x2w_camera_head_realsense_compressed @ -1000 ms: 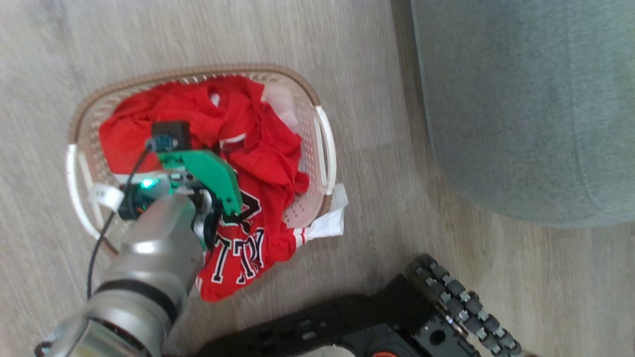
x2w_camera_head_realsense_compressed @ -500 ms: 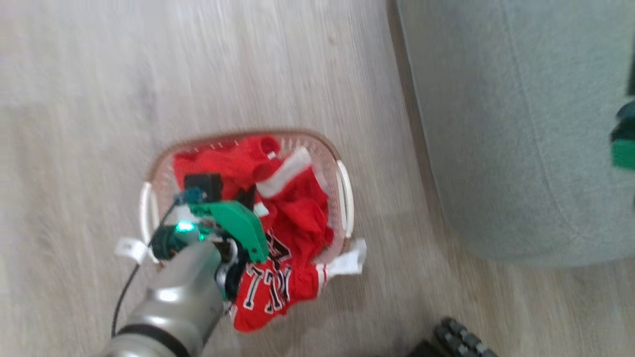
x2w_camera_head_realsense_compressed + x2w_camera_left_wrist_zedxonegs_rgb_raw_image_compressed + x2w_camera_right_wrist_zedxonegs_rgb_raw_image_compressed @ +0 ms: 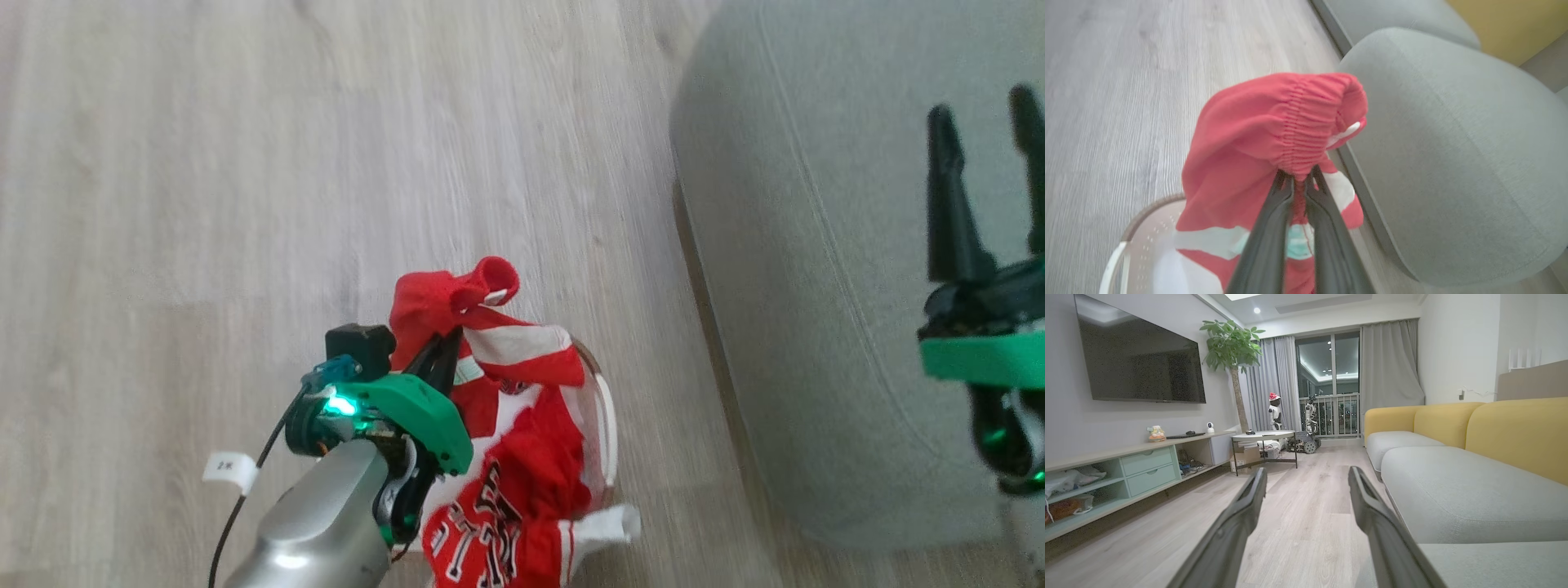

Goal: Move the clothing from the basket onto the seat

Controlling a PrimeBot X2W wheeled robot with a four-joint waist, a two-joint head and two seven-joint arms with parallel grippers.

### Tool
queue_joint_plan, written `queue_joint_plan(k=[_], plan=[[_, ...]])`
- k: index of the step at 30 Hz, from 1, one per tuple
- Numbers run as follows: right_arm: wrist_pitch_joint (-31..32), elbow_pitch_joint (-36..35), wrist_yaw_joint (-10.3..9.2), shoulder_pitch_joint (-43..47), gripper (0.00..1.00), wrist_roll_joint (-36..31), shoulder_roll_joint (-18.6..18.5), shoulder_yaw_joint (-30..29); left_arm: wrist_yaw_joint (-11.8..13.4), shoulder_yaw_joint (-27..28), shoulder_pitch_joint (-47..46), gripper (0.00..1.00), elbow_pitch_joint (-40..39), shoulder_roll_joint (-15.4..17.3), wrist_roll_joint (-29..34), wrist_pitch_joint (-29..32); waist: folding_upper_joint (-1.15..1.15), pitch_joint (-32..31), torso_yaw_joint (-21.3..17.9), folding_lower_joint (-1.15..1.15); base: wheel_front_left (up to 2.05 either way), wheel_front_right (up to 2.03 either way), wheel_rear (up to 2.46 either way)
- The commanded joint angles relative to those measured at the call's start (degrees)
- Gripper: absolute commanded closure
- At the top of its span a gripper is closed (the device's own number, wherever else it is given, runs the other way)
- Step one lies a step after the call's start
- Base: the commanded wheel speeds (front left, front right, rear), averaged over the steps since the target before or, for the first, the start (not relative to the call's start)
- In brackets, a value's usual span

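Clamped on red clothing (image 3: 1274, 122) above the basket (image 3: 1139, 208), the left gripper (image 3: 1298, 179) must next swing to the seat (image 3: 816, 286); right gripper (image 3: 982, 102) gapes.

Soft even light, faint shadows. Head view motion-blurred; clothing (image 3: 1274, 134) soft in left wrist view. Right wrist view sharp.

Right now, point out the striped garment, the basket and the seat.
striped garment (image 3: 1249, 155): left wrist view, red cloth beside the gathered band.
basket (image 3: 1145, 245): left wrist view, perforated wall.
seat (image 3: 865, 163): head view, bare cushion top.
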Motion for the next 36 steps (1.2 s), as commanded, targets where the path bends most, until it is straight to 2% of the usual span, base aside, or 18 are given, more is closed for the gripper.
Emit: queue_joint_plan(k=[1,12,22,28,36], plan=[[-0.28,-1.29,-0.01,0.82,0.00,-0.49,-0.19,1.03,-0.03,2.82,-0.59,1.00,-3.42,1.37,1.39,-0.72,-0.01,-4.37,2.12,0.00,0.00,0.00,0.00],[-0.28,1.07,-0.01,6.43,0.00,-1.89,3.31,3.91,1.18,5.39,-0.96,1.00,-19.33,5.72,8.52,-0.55,-0.01,-11.05,3.63,0.00,0.00,0.00,0.00],[-0.28,1.99,-0.01,8.23,0.00,-2.15,3.99,7.88,3.36,5.50,-6.53,1.00,-35.39,9.53,10.10,6.45,-0.01,-12.80,3.79,0.00,0.00,0.00,0.00],[-0.28,2.29,-0.01,7.24,0.00,-1.77,2.79,12.50,4.17,5.17,-7.23,1.00,-39.51,10.41,10.24,8.85,-0.01,-12.70,3.55,0.00,0.00,0.00,0.00],[-0.28,5.10,-0.01,4.76,0.00,0.45,-0.35,20.87,4.31,4.32,-7.13,1.00,-40.88,10.04,10.00,9.69,-0.01,-12.69,3.88,0.00,0.00,0.00,0.00]])
